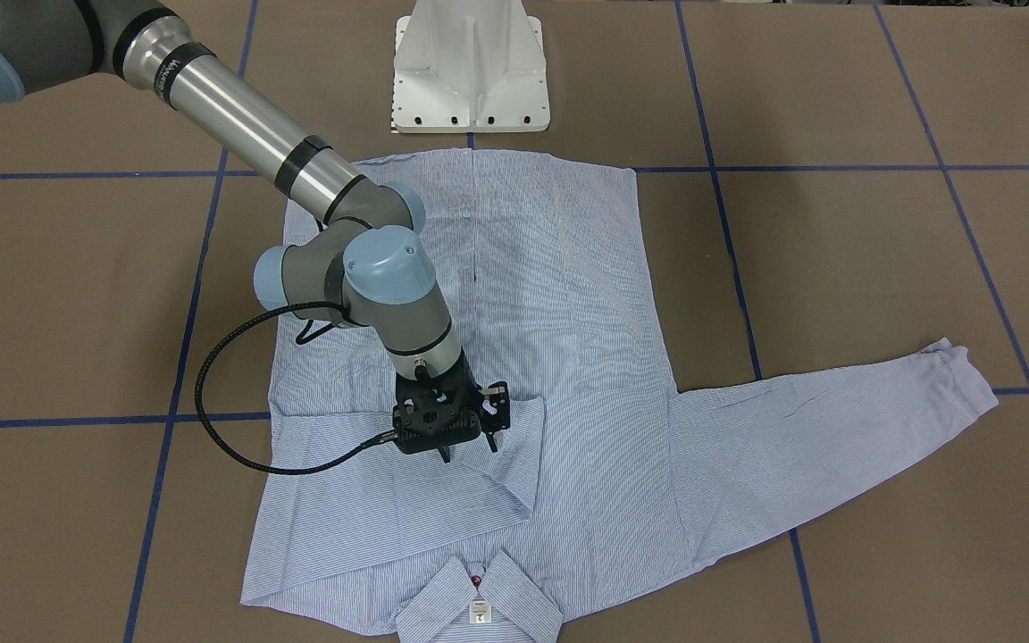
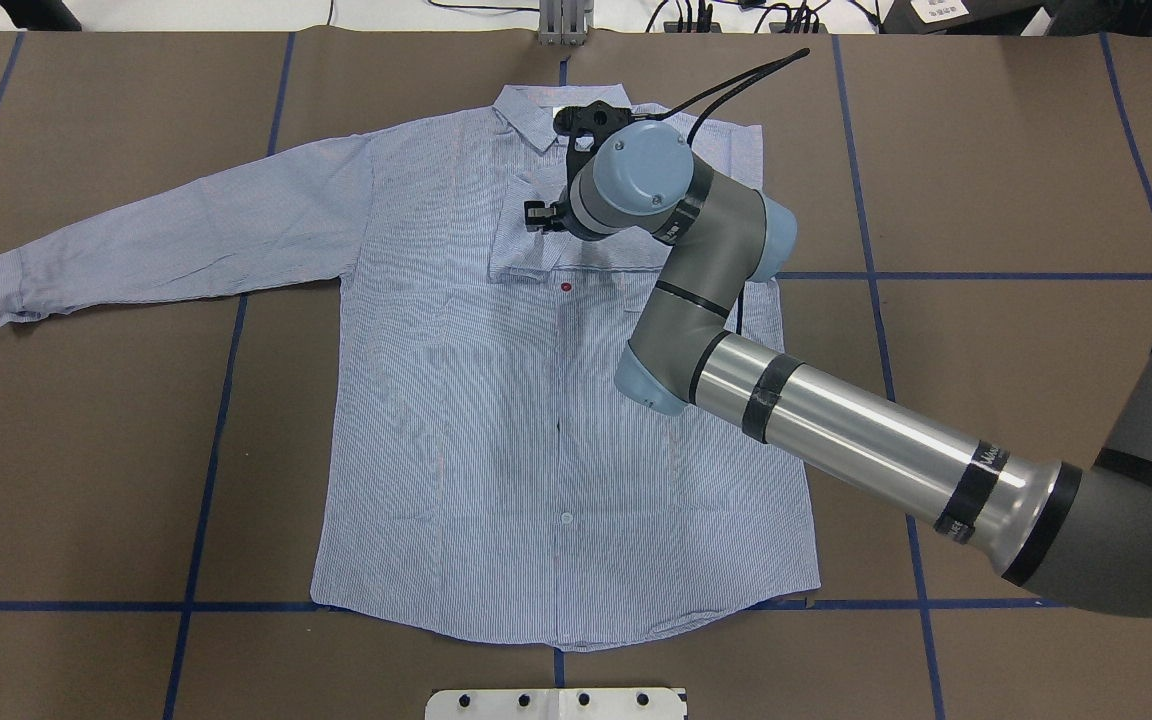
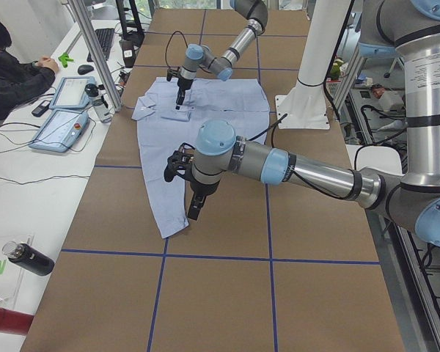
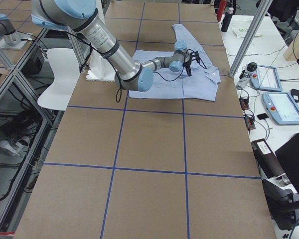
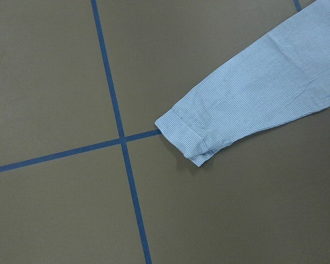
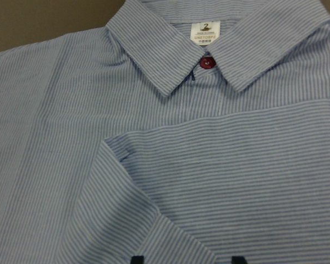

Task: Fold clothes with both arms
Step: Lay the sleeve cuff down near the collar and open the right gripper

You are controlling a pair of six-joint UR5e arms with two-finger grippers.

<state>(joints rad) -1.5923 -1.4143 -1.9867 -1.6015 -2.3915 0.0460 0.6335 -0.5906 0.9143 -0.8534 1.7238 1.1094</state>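
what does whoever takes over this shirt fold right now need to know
Grippers: right gripper open, over the right sleeve; left gripper near the cuff of the left sleeve, open or shut unclear.
Things: shirt flat, front up, collar away from the robot.
Done: right sleeve folded across the chest.
Left: left sleeve lies straight out; body unfolded.

Brown table (image 1: 881, 268), blue tape grid (image 1: 836, 167); white side bench (image 3: 29, 167), possibly teach pendants (image 3: 59, 132).
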